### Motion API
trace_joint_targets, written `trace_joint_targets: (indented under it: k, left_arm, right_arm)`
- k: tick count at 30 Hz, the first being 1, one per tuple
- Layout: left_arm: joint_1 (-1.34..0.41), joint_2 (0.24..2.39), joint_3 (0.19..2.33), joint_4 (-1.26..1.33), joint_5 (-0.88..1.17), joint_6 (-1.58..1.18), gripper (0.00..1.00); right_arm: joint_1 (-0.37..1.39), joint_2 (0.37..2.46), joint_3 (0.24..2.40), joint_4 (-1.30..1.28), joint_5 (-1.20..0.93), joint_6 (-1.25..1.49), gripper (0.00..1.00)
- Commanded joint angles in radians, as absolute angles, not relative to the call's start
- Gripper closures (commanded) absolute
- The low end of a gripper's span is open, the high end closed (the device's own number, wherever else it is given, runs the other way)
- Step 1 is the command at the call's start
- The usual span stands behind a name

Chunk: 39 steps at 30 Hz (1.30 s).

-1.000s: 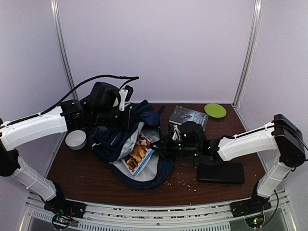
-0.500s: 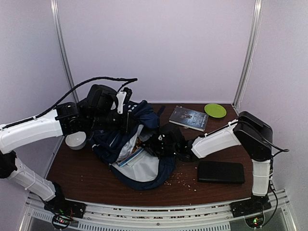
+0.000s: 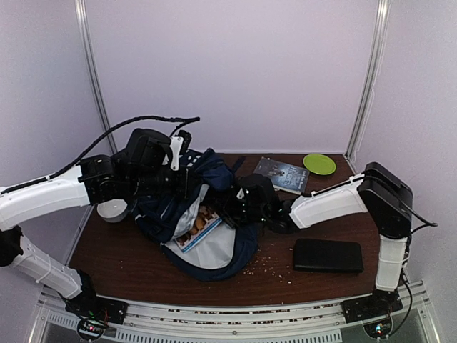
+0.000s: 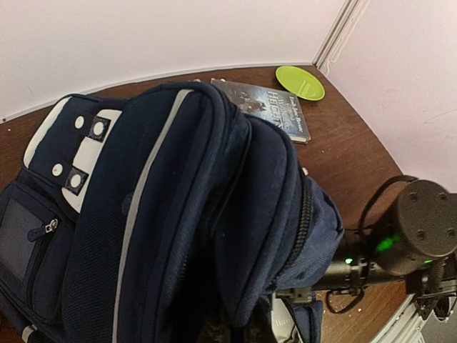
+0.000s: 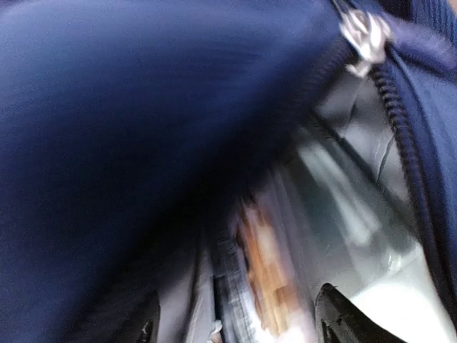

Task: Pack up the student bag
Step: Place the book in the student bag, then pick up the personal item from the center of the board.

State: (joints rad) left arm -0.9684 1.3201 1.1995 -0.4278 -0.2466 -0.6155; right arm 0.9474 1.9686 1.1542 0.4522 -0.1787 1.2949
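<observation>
My left fingers (image 3: 187, 177) clench the bag (image 3: 161, 211) by its upper rim; it lies mid-worktop (image 3: 128, 259), toward 9 o'clock. My right fingers (image 3: 229, 208) are spread apart inside its mouth, entering from 3 o'clock.

student bag (image 3: 158, 214): middle-left of the table (image 3: 121, 257), basically
snack packet (image 3: 196, 227): inside the bag's opening
bowl (image 3: 108, 211): just left of the bag
book (image 3: 280, 174): far side, right of the bag
plate (image 3: 319, 164): far right corner, beside the book
case (image 3: 328, 255): near right
crumbs (image 3: 268, 266): between bag and case
</observation>
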Motion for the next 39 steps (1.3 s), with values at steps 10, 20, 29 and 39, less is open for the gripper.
trace_joint_targets:
  k: [10,20,29,39]
  left_arm:
    - [-0.984,1.28,1.2,-0.255,-0.276,-0.617,1.0]
    - [-0.982,1.288,1.119,-0.256,-0.306,-0.562,1.0]
    - [-0.917,1.545,1.191,-0.218,-0.218,-0.527,1.0]
    - [-1.0,1.511,1.175,-0.222,-0.203,-0.532,0.02]
  right_arm:
    - [0.976,1.65,0.972,0.22,-0.133,1.099,0.21]
    - [0.974,1.178,0.66,-0.027,0.051,0.905,0.22]
    - [0.762,0.915,0.532,-0.359,0.397,0.951,0.23]
    - [0.44,0.749,0.392,-0.476,0.319,1.045,0.19]
